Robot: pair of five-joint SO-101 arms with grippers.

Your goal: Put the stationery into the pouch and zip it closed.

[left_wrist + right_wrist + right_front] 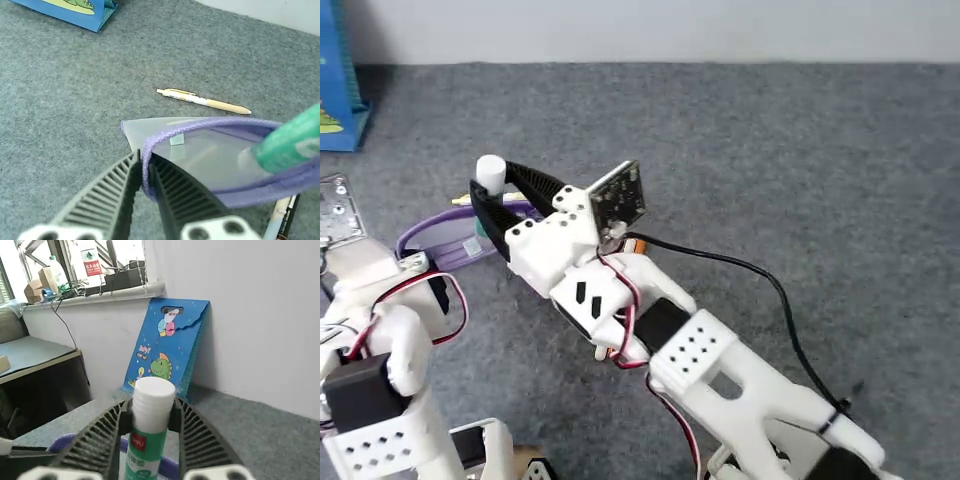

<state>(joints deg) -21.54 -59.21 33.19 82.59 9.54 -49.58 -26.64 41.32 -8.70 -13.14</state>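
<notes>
Your left gripper [142,162] is pinched shut on the purple zip rim of the pouch [200,155]. The pouch is soft, limp clear film and is best held by that rim. Your right gripper [150,412] clamps a glue stick [150,395] by its white cap, with the lower end at the pouch mouth. The stick looks light, rigid and probably slick. A pen [202,100] lies on the desk beyond the left gripper. The print on the stick's green label is only partly readable.
</notes>
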